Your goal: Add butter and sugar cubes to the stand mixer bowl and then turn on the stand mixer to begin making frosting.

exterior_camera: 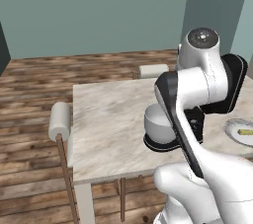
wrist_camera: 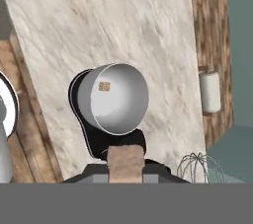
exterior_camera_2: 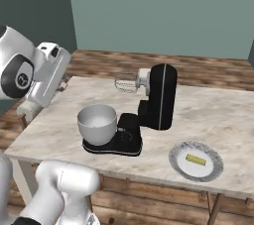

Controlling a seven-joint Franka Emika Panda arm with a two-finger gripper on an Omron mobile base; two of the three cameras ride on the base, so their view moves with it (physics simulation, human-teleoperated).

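In the hand view my gripper (wrist_camera: pixel 126 169) is shut on a tan sugar cube (wrist_camera: pixel 126 161) and hangs well above the table, looking down at the stand mixer bowl (wrist_camera: pixel 114 97). Another small tan sugar cube (wrist_camera: pixel 104 86) lies inside that bowl. The silver bowl (exterior_camera_2: pixel 97 122) sits on the flat base of the black stand mixer (exterior_camera_2: pixel 159 97), whose head is tilted back with the wire whisk (exterior_camera_2: pixel 126 83) raised. The bowl (exterior_camera: pixel 157 122) is partly hidden behind my arm in the left base view. The butter (exterior_camera_2: pixel 195 159) is a small yellow stick on a grey plate (exterior_camera_2: pixel 212 168), right of the mixer.
The marble table (exterior_camera_2: pixel 213 115) has bare room behind and to the right of the mixer. A chair with a pale padded back (exterior_camera: pixel 59 119) stands at its left side, another (exterior_camera: pixel 153 70) at the far side. My white arm (exterior_camera_2: pixel 34 75) rises at the table's near edge.
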